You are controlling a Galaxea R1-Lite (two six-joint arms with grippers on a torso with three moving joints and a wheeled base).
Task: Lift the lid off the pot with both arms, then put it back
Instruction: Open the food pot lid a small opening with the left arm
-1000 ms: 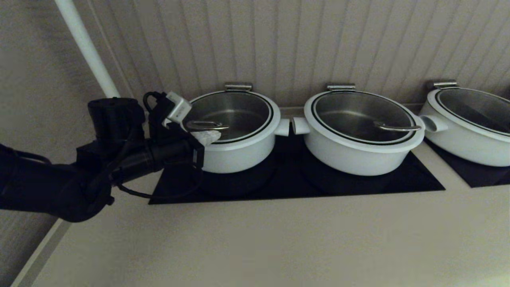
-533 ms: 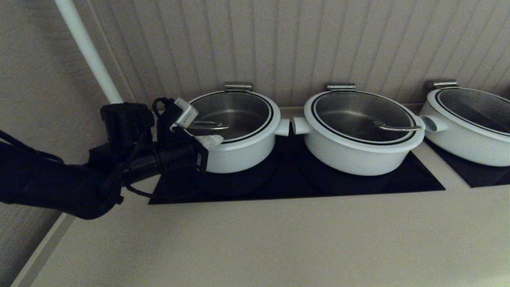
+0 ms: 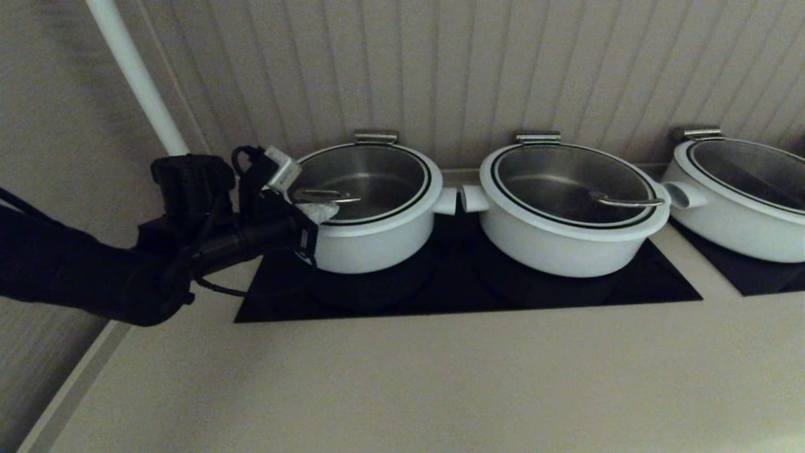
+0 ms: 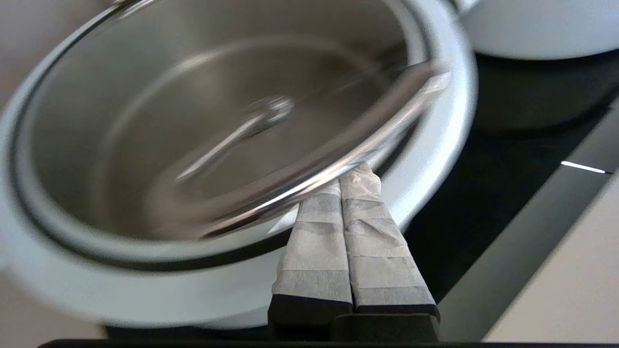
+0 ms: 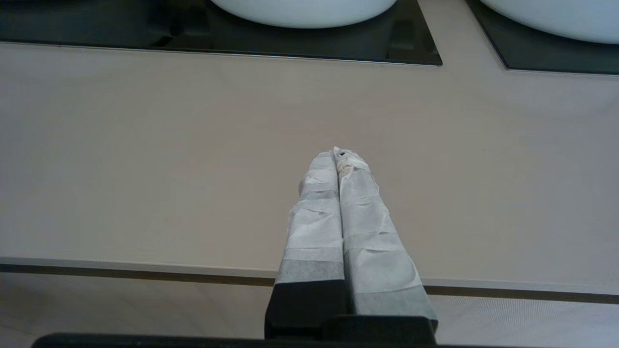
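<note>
The pot (image 3: 377, 242) stands at the left of the black cooktop (image 3: 453, 289), with the lid (image 3: 371, 179) lying on it. The lid's thin arched steel handle (image 3: 327, 197) sits towards its left side. My left gripper (image 3: 322, 212) is at the pot's left rim, shut and empty. In the left wrist view its fingertips (image 4: 355, 176) touch the underside of the handle (image 4: 309, 179) over the white rim (image 4: 435, 140). My right gripper (image 5: 338, 153) is shut and empty over the bare counter (image 5: 145, 159), out of the head view.
Two wider white lidded pots stand to the right, one in the middle (image 3: 566, 239) and one at the far right (image 3: 736, 214). A ribbed wall runs close behind. A white pipe (image 3: 135, 69) rises at the back left. The beige counter (image 3: 440, 377) stretches in front.
My left gripper shifted a little right along the pot's rim, then came back left and slightly up by the handle. The lid has not moved.
</note>
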